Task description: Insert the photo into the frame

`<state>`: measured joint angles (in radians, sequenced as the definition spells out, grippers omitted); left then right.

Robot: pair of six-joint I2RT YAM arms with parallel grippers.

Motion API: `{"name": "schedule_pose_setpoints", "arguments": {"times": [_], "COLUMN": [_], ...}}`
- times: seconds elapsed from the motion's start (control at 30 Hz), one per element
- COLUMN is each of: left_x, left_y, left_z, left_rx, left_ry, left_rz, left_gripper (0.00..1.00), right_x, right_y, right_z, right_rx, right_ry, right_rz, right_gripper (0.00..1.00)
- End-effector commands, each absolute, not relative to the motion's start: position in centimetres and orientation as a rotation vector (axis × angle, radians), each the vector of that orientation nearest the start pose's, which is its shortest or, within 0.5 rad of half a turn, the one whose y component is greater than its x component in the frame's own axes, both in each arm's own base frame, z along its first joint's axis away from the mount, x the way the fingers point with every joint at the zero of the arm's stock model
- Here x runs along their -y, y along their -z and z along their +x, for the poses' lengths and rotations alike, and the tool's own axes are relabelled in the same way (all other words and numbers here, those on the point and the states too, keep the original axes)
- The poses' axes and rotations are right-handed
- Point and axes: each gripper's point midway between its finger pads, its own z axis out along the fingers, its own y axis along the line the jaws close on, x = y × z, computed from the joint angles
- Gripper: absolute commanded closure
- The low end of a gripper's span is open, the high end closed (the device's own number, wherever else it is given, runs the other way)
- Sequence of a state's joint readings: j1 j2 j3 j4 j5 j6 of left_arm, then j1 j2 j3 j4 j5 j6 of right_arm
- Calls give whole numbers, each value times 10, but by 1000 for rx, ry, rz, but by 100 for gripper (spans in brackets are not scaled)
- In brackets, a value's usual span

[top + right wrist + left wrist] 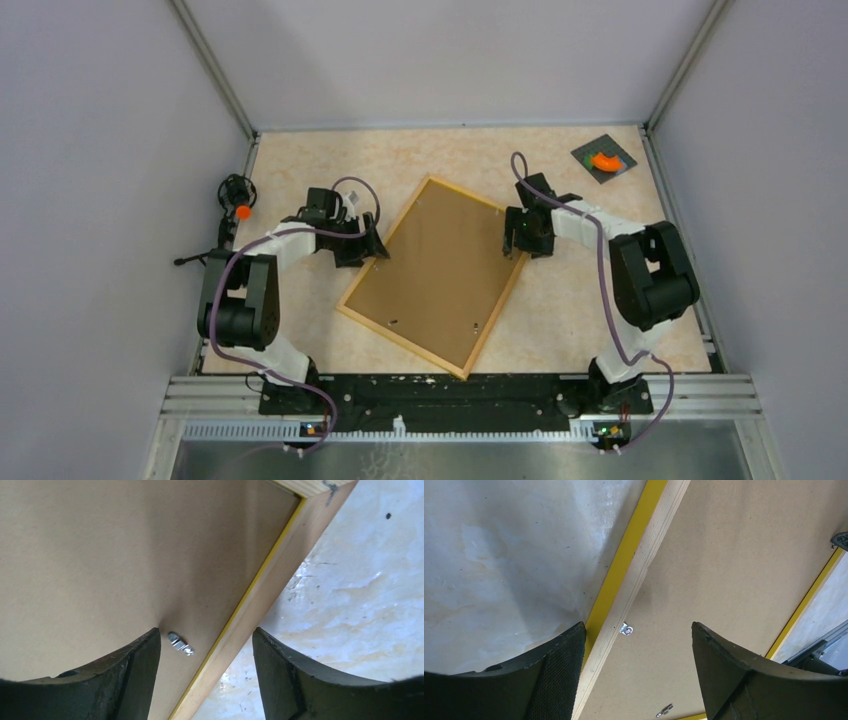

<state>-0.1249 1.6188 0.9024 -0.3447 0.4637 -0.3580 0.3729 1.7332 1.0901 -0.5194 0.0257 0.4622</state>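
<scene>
We are seeing the frame (440,275) lying back-up, brown back, pale wood rim, yellow edging, left gripper (367,245) and right gripper (522,238) both gaping apart

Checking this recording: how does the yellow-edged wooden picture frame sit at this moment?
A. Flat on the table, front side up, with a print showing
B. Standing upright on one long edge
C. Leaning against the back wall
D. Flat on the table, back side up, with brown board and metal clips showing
D: the thin yellow-edged wooden picture frame lies flat, with its plain brown backing board and small metal turn clips facing up.
</scene>
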Motion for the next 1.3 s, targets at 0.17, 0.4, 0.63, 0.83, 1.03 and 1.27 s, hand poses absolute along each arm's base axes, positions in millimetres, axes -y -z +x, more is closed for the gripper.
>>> {"name": "schedule_pose_setpoints", "arguments": {"times": [0.17, 0.4, 0.63, 0.83, 1.03, 1.27], "left_x": [142, 140, 141, 141, 144, 153], "left_y": [-51, -52, -49, -47, -47, -44], "left_z": [318, 318, 317, 316, 314, 310], "left_rx": [-2638, -2635, -2640, -2649, -2648, -2652], "left_ry": [854, 847, 854, 858, 888, 986], "left_rz": [-102, -100, -105, -110, -110, -120], "left_gripper": [22, 23, 24, 24, 25, 25], "right_x": [-145, -137, -145, -155, -173, -191], "right_y": [-26, -23, -23, -25, -30, -42], "right_z": [326, 314, 322, 331, 339, 373], "right_rx": [-2776, -2793, -2778, -2776, -2745, -2667], "right_ry": [-59, -18, -85, -166, -374, -532], "right_rz": [31, -2, 42, 116, 211, 224], "right_gripper": [36, 44, 63, 89, 100, 100]}}
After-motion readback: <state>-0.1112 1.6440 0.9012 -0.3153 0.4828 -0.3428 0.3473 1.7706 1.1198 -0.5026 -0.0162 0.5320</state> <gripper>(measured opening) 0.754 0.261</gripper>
